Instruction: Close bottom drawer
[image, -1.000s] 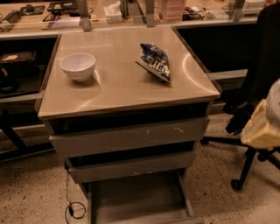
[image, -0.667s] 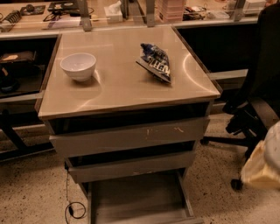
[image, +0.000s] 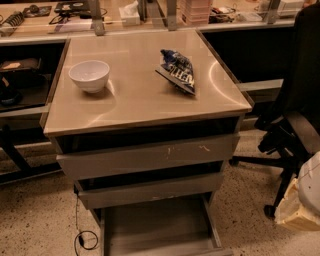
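The bottom drawer (image: 155, 227) is the lowest of three grey drawers in the metal cabinet. It is pulled far out and its flat grey tray floor shows. Its front runs off the lower edge of the view. Above it are the wider middle drawer front (image: 150, 191) and the top drawer front (image: 147, 157) with pale scratch marks, both slightly out. My gripper (image: 304, 200) is the pale cream shape at the lower right edge. It is at about cabinet-top height beside the cabinet, to the right of the open drawer and apart from it.
A white bowl (image: 90, 75) and a blue snack bag (image: 178, 70) lie on the cabinet top (image: 135, 105). A black office chair (image: 295, 115) stands right of the cabinet, close behind my gripper. A cable (image: 82, 239) lies on the speckled floor at the left. Cluttered benches run behind.
My gripper has moved down along the right edge, to about cabinet-top height. The bottom drawer stands open as before.
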